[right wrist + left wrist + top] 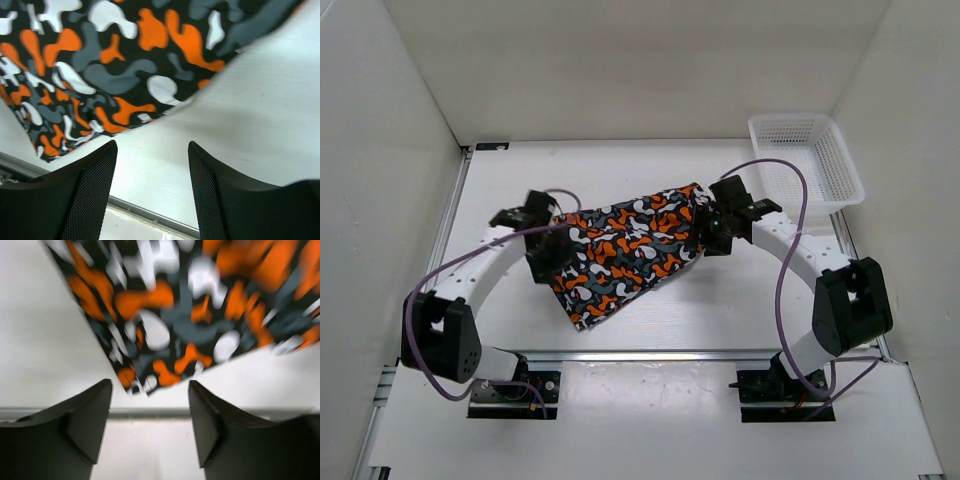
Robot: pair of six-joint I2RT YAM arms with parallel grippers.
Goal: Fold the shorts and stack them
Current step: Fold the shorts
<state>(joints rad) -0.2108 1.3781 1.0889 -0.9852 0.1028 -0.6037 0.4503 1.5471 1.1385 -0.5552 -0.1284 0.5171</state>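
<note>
The shorts point(625, 250), printed with orange, white, grey and black blobs, lie flat in the middle of the white table. My left gripper point(546, 250) is over their left edge and my right gripper point(712, 228) is over their right edge. In the left wrist view the shorts point(190, 310) fill the top and my left gripper point(150, 412) is open and empty above the bare table. In the right wrist view the shorts point(100, 70) fill the upper left and my right gripper point(152, 175) is open and empty.
A white plastic mesh basket point(807, 160) stands at the back right corner. White walls close in the table on three sides. A metal rail point(660, 354) runs along the table's near edge, also seen in the left wrist view point(150, 412).
</note>
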